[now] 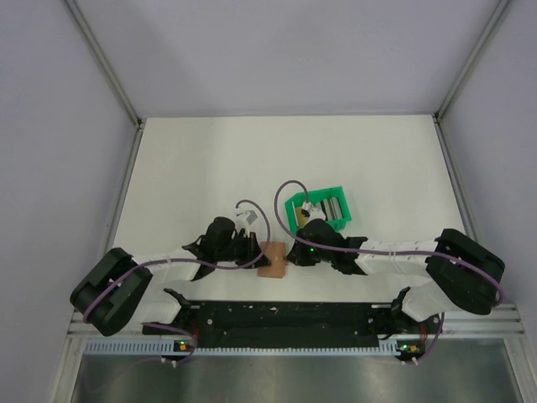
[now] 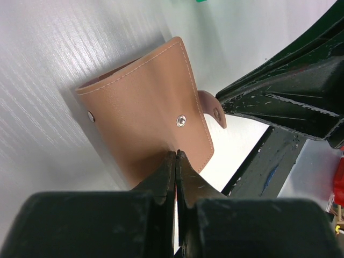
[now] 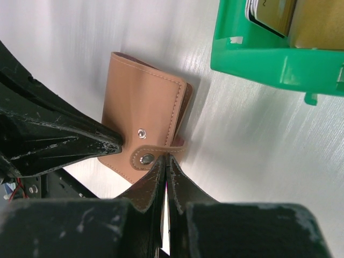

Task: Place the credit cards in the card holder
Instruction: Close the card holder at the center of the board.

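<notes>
The tan card holder (image 1: 271, 260) lies on the white table between my two grippers. In the left wrist view the card holder (image 2: 145, 107) is folded, and its strap tab (image 2: 213, 112) sticks out to the right, off the face snap (image 2: 181, 121). My left gripper (image 2: 176, 153) is shut, with its tips pressing on the holder's face. My right gripper (image 3: 166, 157) is shut, with its tips against the strap tab (image 3: 148, 157). The credit cards (image 3: 317, 21), gold and dark ones, stand in the green tray (image 3: 269, 64). Both grippers show from above, the left (image 1: 256, 248) and the right (image 1: 291, 254).
The green tray (image 1: 295, 220) stands just behind the right gripper and holds the cards (image 1: 327, 206). Cables loop over both wrists. The black arm base rail (image 1: 285, 319) runs along the near edge. Grey walls enclose the table on three sides.
</notes>
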{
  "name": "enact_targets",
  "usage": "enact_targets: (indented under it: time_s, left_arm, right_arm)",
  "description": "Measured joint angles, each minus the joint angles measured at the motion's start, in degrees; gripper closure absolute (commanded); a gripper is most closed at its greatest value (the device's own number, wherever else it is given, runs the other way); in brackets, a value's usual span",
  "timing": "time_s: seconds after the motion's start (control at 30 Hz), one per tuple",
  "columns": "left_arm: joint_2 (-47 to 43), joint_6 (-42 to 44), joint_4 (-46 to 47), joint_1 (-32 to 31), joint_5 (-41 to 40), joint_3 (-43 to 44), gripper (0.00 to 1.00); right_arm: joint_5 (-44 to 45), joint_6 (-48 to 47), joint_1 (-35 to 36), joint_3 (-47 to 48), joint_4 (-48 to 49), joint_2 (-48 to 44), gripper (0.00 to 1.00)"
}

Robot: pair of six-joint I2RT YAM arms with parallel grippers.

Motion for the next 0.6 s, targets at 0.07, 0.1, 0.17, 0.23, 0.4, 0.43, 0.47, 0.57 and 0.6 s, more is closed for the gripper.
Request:
enact_targets:
  time_s: [0.07,0.1,0.17,0.23,0.4,0.43,0.47,0.57,0.6]
  left_arm:
    - [0.02,0.00,0.04,0.00,-0.02,0.00,1.00]
    - [0.09,-0.02,0.09,0.00,-0.02,0.00,1.00]
    - [0.09,-0.02,0.11,0.02,-0.04,0.00,1.00]
    - [0.11,-0.02,0.11,0.00,-0.04,0.00,1.00]
    - [0.11,-0.02,0.11,0.00,-0.07,0.00,1.00]
    - [0.11,-0.02,0.11,0.00,-0.07,0.00,1.00]
    - [0.11,-0.04,0.11,0.00,-0.09,0.00,1.00]
    - [0.11,-0.02,0.11,0.00,-0.09,0.00,1.00]
    - [0.11,-0.02,0.11,0.00,-0.09,0.00,1.00]
  right_arm:
    - [-0.22,0.00,0.00,0.00,0.20,0.74,1.00]
    - [-0.24,0.00,0.00,0.00,0.22,1.01,1.00]
    - [-0.37,-0.02,0.00,0.11,0.24,1.66,1.00]
    - [-0.61,-0.04,0.00,0.39,0.17,2.32,1.00]
    - [-0.87,-0.20,0.00,1.42,0.59,2.58,1.00]
    - [-0.92,-0.24,0.00,1.75,0.70,2.60,1.00]
    - [-0.98,-0.42,0.00,2.03,0.68,2.60,1.00]
    - [-1.40,-0.61,0.00,2.71,0.98,2.78,1.00]
    - [-1.55,-0.61,0.00,2.82,1.22,2.99,1.00]
